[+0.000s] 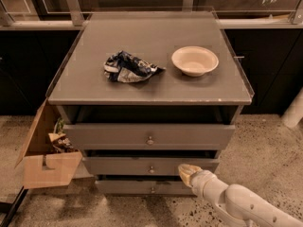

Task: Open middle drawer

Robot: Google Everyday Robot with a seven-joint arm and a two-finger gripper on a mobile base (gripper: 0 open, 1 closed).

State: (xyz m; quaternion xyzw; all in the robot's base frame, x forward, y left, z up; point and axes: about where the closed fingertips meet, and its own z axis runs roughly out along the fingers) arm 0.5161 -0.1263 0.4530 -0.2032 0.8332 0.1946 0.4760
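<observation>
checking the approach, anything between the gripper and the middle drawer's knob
Nothing; just bare front of the middle drawer between gripper and knob, camera view.

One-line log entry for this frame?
task: open middle drawer | gripper: in front of drawer, right of knob | knob: not gripped | cabinet top: bowl, crumpled bag

You had three grey drawers in the stack: top drawer (189, 135), middle drawer (118, 165), bottom drawer (128, 187). Three round knobs (150, 140), one on each front. On the cabinet top (142, 37) you had one bowl (194, 60) and one crumpled wrapper (129, 67). One cardboard box (49, 167) stood at the left. One gripper (187, 173) was low right, in front of the middle drawer.
</observation>
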